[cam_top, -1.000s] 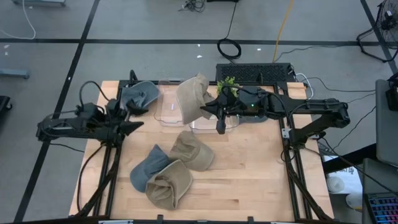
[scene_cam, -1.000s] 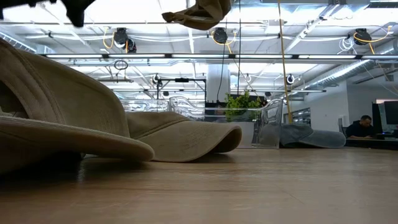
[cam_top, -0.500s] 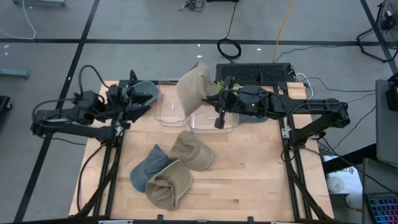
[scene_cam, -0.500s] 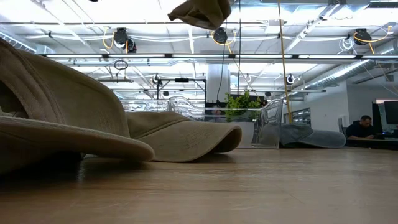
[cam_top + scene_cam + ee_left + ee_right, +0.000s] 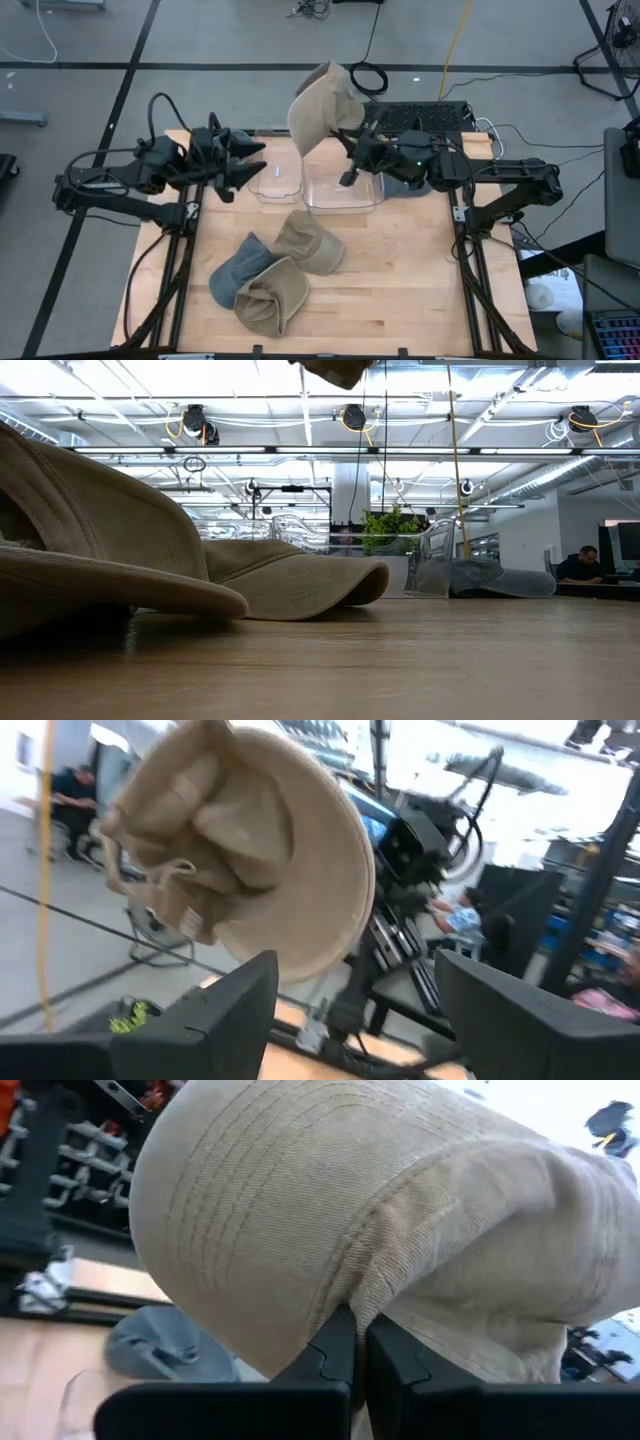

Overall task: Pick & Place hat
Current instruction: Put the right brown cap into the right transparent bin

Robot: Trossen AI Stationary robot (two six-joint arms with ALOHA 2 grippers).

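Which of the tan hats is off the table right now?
The tan hat pinched in the right gripper, raised over the clear bins. The other two tan hats lie on the table.

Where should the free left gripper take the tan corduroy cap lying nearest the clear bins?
Grip the tan corduroy cap by its crown, on the side toward the clear bins, coming straight down. That side is open; the other caps crowd its near side. The left gripper is open.

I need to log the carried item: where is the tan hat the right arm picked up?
In the high view, the tan hat hangs from the right end effector, raised over the far table edge above the clear bins.
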